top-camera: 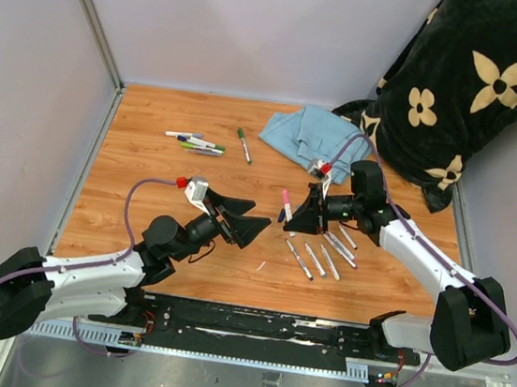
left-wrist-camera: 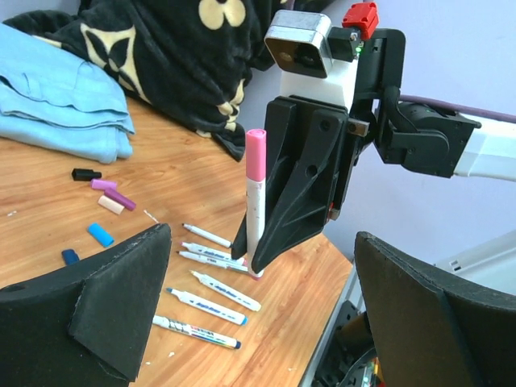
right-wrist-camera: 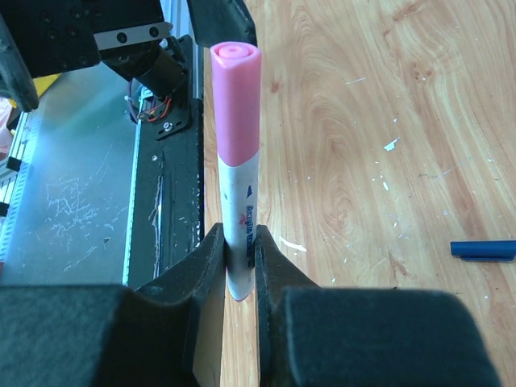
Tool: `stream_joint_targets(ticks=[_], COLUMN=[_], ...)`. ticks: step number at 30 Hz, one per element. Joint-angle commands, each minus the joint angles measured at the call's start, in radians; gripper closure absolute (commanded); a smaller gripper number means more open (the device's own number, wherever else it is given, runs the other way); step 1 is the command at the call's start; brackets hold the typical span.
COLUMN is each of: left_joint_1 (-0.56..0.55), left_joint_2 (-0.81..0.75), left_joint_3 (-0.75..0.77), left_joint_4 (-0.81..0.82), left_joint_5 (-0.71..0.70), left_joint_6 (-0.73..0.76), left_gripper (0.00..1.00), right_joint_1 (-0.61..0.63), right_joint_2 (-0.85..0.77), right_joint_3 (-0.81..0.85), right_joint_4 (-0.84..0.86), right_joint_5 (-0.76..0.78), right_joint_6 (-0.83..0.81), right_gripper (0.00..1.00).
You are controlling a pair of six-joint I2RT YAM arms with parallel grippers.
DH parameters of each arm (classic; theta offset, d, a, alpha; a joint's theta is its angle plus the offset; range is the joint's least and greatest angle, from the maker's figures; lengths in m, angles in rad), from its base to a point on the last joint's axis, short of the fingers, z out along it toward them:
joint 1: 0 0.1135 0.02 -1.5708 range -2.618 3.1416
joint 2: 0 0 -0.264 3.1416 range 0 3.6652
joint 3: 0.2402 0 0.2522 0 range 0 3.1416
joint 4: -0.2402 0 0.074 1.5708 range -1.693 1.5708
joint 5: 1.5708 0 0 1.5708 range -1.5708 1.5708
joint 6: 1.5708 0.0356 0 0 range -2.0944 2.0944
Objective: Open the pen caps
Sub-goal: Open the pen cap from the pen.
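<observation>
Pink cap (right-wrist-camera: 235,101), seated on the top end of a white marker (right-wrist-camera: 240,230), which is held upright over the counter (right-wrist-camera: 387,161). The jaws of the right arm (top-camera: 412,245) are clamped on the lower barrel. The jaws of the left arm (top-camera: 88,276) are spread wide and empty, facing the marker from close by. For a clean pull, the open jaws are best centred on the pink part alone, closed clear of the barrel, and drawn along the marker's axis; a sideways tug would probably tilt it in the grip. The right arm is reached in from the right and the left arm is stretched low and forward. Loose caps (left-wrist-camera: 113,193) and uncapped markers (left-wrist-camera: 214,290) are seen on the counter nearby.
</observation>
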Motion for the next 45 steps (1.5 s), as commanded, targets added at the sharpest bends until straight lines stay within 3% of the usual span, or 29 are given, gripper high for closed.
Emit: stream_joint_targets(ticks=[1, 7, 45], left_joint_1=[0.029, 0.068, 0.137], left_joint_2=[0.0, 0.034, 0.127], left_joint_3=[-0.021, -0.048, 0.002], left_joint_4=[0.062, 0.144, 0.206], left_joint_5=[0.073, 0.137, 0.214], left_joint_6=[0.005, -0.053, -0.061], left_gripper=[0.01, 0.01, 0.01], right_joint_1=[-0.014, -0.014, -0.013], right_joint_2=[0.0, 0.002, 0.031], right_joint_3=[0.042, 0.041, 0.041], right_joint_4=[-0.08, -0.092, -0.091], right_joint_5=[-0.052, -0.053, -0.091], right_joint_6=[-0.093, -0.108, -0.1], right_gripper=[0.99, 0.99, 0.99])
